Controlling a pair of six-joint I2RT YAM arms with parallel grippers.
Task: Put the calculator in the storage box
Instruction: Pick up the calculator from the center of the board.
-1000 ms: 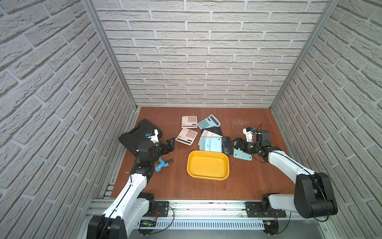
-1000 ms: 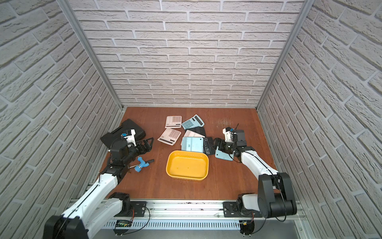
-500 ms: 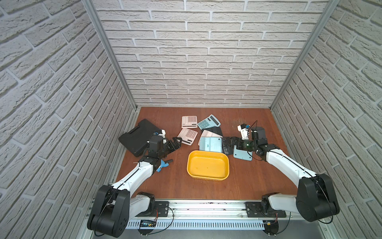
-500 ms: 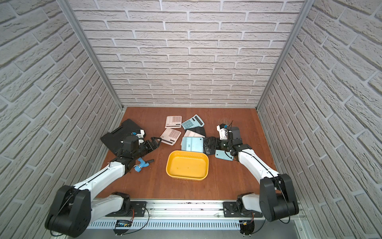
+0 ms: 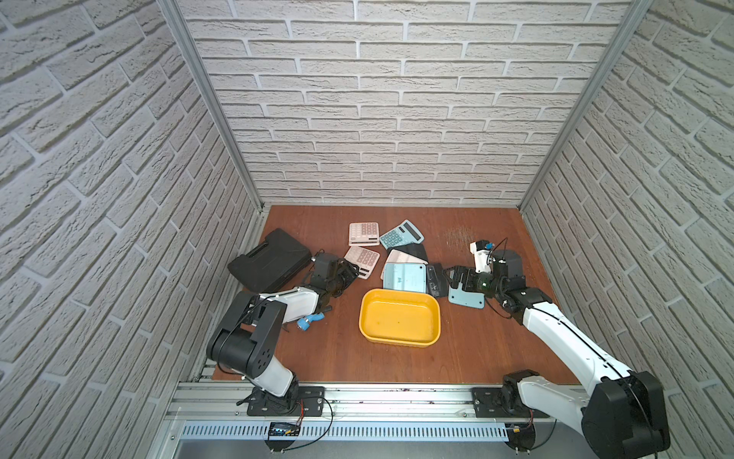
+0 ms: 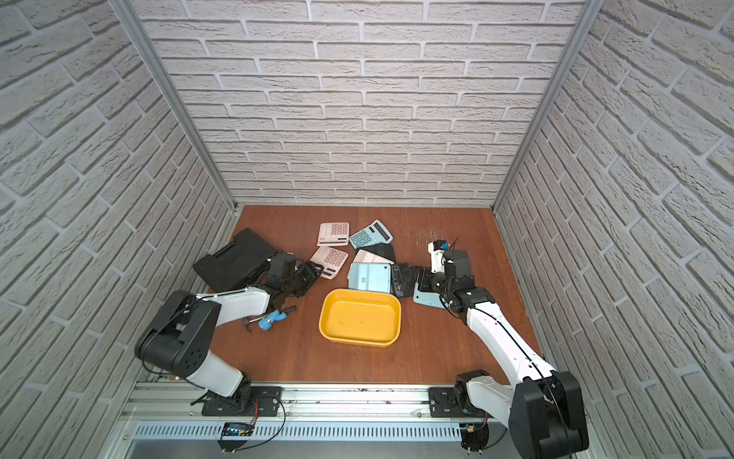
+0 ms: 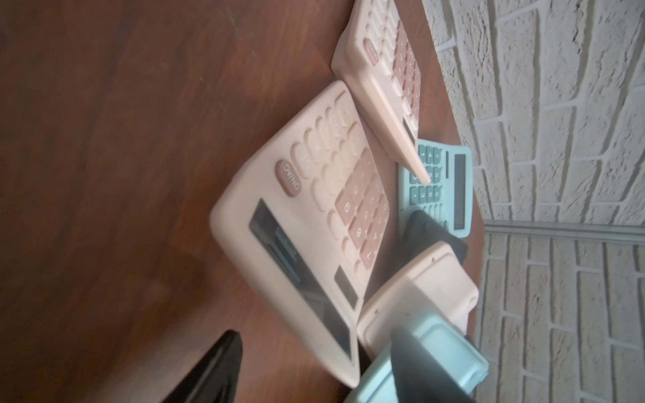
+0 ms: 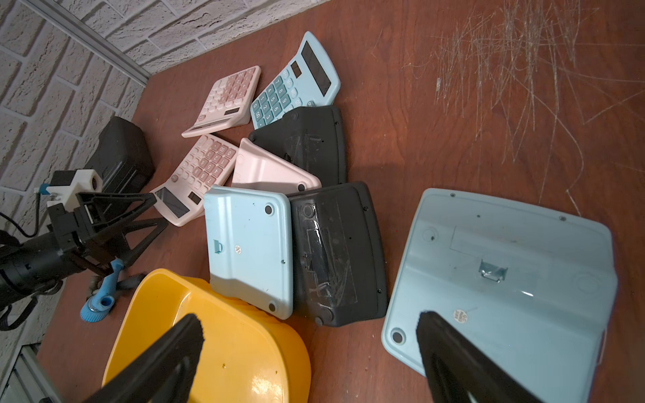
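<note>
Now that the left arm has swung away from the black case [image 5: 270,258] and reached in across the table [image 5: 476,349], the pink calculator [image 5: 361,260] nearest it has a gripper at its display end. A second ago the left gripper [image 8: 157,211] hung wide open beside the case. Now its jaws are turned on their side, narrower than before but still parted, with the calculator's near corner between them. I cannot see either pad pressing on the plastic, so I take this as the start of a grasp, not a hold.

The calculator itself has not shifted. It lies face up on the wood near the far left corner of the storage box [image 5: 397,342], apart from it, and the yellow box has nothing in it yet.

Up close the calculator is a pale pink wedge, thick at the dark sloping display and thinning toward the keys. It has rounded buttons and a dustier pink number block. The shell looks smooth, so a corner grip could slip.

Further out, the right gripper [image 8: 309,319] has risen a little and hangs with its jaws spread wide, holding nothing. It is above the gap between the box and a light-blue calculator [image 8: 506,272] lying face down, and a black calculator [image 8: 335,254], also face down, lies just ahead.
</note>
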